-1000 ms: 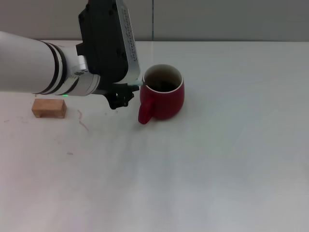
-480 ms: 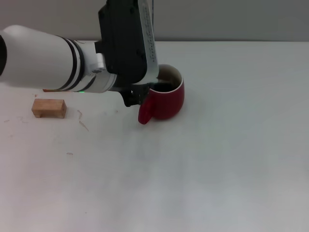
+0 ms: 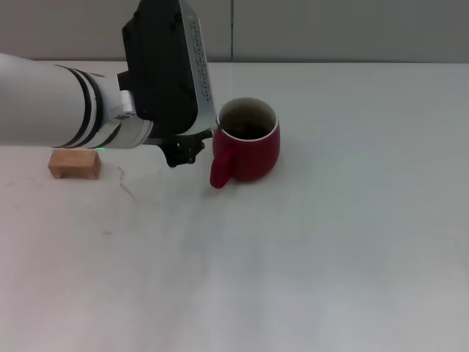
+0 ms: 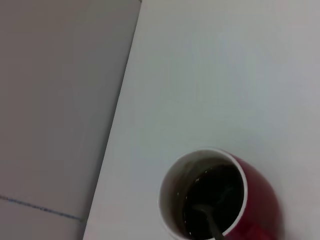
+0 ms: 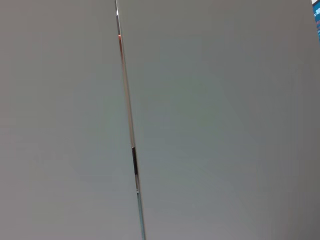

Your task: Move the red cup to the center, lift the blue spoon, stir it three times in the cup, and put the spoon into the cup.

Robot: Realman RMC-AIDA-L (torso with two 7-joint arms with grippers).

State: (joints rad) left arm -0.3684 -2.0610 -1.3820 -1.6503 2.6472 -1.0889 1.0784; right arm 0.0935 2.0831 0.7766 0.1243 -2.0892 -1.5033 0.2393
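The red cup (image 3: 253, 150) stands upright on the white table, its handle towards me and to the left. My left gripper (image 3: 187, 145) is just left of the cup's rim and is shut on the blue spoon (image 3: 212, 131), of which only a pale bit of handle shows there. In the left wrist view the spoon's grey neck and bowl (image 4: 212, 223) reach down into the dark inside of the cup (image 4: 257, 200). My right gripper is out of view; its wrist view shows only a wall.
A tan wooden block (image 3: 74, 164) lies on the table (image 3: 330, 242) to the left, below my left arm. The wall (image 3: 330, 29) runs along the table's far edge behind the cup.
My left arm swung right over the cup's left rim half a second ago and has now swung back left. The cup has not moved.
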